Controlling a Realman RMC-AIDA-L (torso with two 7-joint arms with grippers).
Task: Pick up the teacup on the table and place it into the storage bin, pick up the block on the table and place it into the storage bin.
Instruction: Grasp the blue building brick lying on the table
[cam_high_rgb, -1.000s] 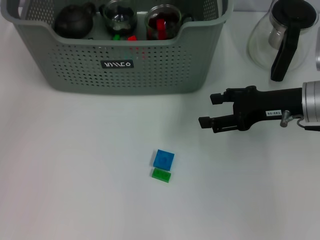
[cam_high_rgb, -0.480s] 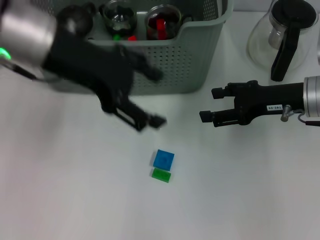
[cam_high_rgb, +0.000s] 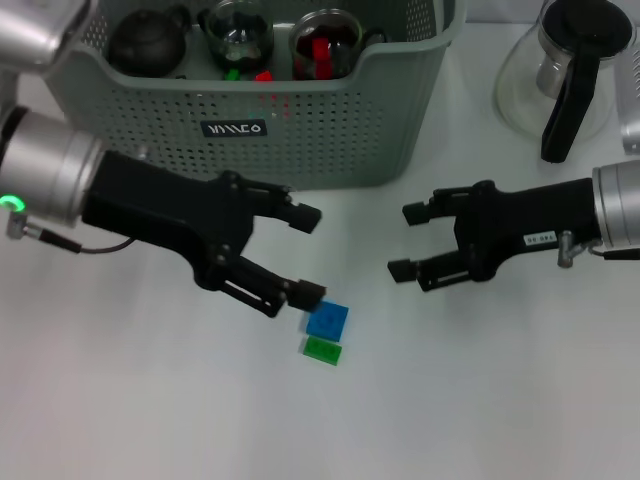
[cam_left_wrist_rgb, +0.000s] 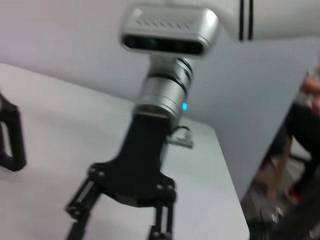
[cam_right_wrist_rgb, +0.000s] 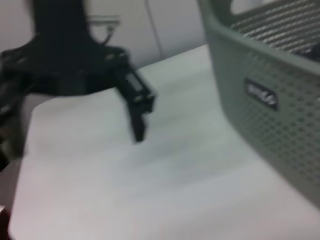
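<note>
1. Centrally on the white worktop (cam_high_rgb: 150, 400), a blue block (cam_high_rgb: 327, 319) lies flat in front of the storage bin (cam_high_rgb: 300, 130), well clear of the bin's dipped front rim, with a smaller green block (cam_high_rgb: 322, 350) touching its near edge.
2. Just beside the blue block, on the side of the robot's left, the left gripper (cam_high_rgb: 305, 255) reaches in with its fingers (cam_high_rgb: 305, 294) spread wide; the lower fingertip hovers well above the block's upper corner, and nothing is held.
3. On the blue block's other side and a little farther back, the right gripper (cam_high_rgb: 410, 242) hangs above the worktop near the bin's front corner, fingers parted and empty, pointing toward the left gripper.
4. Inside the storage bin, behind the blue block, stand a dark round teapot (cam_high_rgb: 147, 42), a glass teacup (cam_high_rgb: 238, 32) and a second glass cup (cam_high_rgb: 325, 42) with red pieces in it; small red and green bits show between them.
5. Beyond the right gripper, beside the bin, stands a glass carafe (cam_high_rgb: 565, 70) with a black handle.
6. From the right wrist view, the bin's perforated wall (cam_right_wrist_rgb: 280, 100) and black label (cam_right_wrist_rgb: 261, 93) fill one side, with the left gripper seen across the worktop.
</note>
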